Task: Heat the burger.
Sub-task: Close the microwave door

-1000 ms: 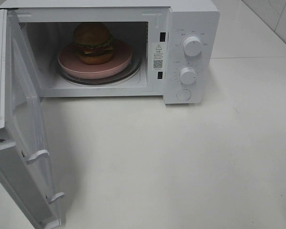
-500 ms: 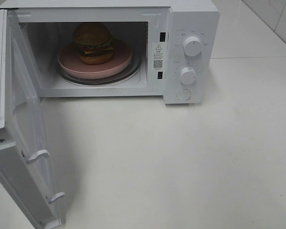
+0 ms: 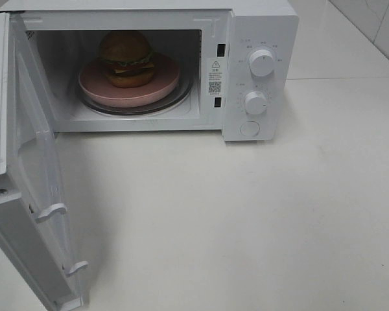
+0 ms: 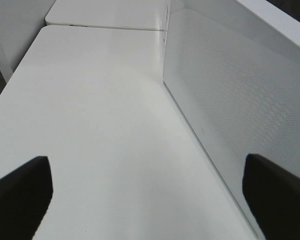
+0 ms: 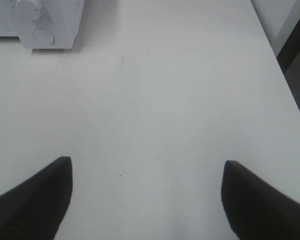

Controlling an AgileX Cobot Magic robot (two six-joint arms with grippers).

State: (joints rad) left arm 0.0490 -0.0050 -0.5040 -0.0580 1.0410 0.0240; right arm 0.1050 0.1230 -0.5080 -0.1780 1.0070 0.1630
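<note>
Found the left gripper [image 4: 145, 167] spread wide, holding nothing, beside the swung-out door [image 4: 230, 90]. Saw the burger [image 3: 125, 57] on the plate [image 3: 162, 87] inside the microwave [image 3: 259, 26] (well apart from both grippers). Found the right gripper [image 5: 146, 165] likewise agape and empty over the table [image 5: 155, 90].

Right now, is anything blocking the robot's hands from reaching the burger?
For the right hand, nothing visible: bare table leads to the open microwave, where the burger sits on a pink plate. The left hand seems to be outside the swung-open door, which stands between it and the burger.
</note>
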